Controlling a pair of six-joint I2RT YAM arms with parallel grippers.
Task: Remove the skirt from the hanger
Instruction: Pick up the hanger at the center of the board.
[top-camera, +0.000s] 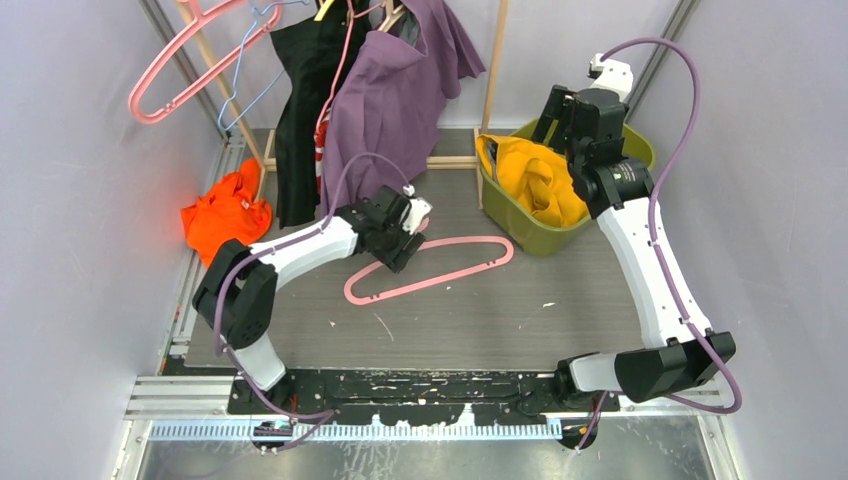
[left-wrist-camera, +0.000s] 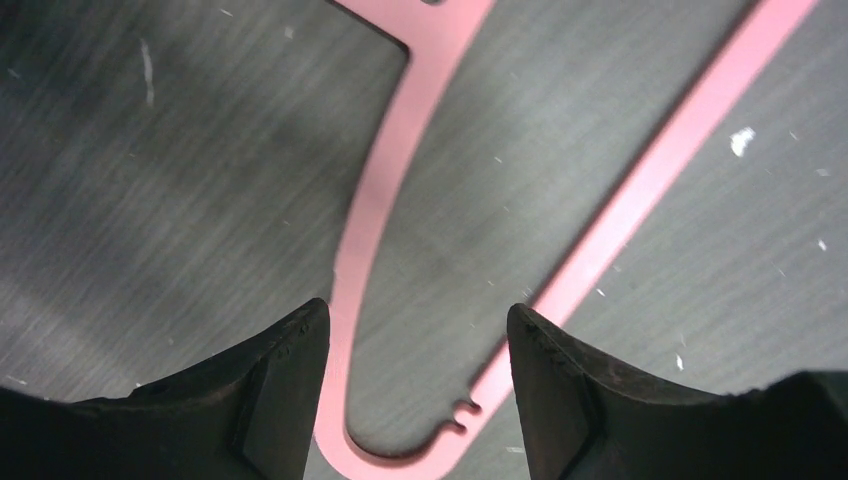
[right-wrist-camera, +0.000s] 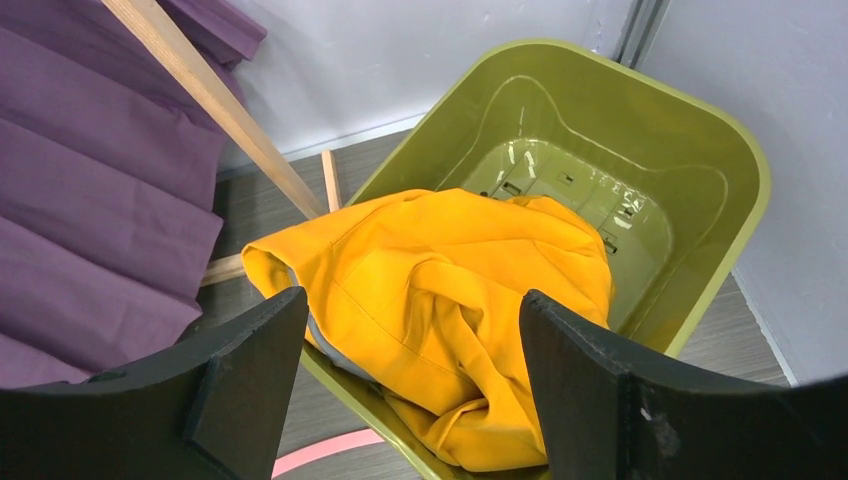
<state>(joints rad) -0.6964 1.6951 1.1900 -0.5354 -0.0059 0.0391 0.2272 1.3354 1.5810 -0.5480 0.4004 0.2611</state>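
Observation:
A bare pink hanger (top-camera: 440, 279) lies flat on the grey table (top-camera: 560, 310). My left gripper (top-camera: 392, 258) hovers low over its left end. In the left wrist view its jaws (left-wrist-camera: 418, 312) are open and straddle the hanger's curved end (left-wrist-camera: 370, 200) without touching it. The yellow skirt (top-camera: 540, 180) lies crumpled in the olive-green bin (top-camera: 640, 150) at the back right. Above the bin, my right gripper (top-camera: 553, 118) stands open. In the right wrist view the skirt (right-wrist-camera: 450, 270) lies below the empty jaws (right-wrist-camera: 413, 295), draped over the bin's near rim.
A wooden rack (top-camera: 492, 70) at the back holds a purple garment (top-camera: 390, 110), a black garment (top-camera: 300, 110) and empty hangers (top-camera: 180, 65). An orange cloth (top-camera: 225, 215) lies at the table's left edge. Walls close in on both sides.

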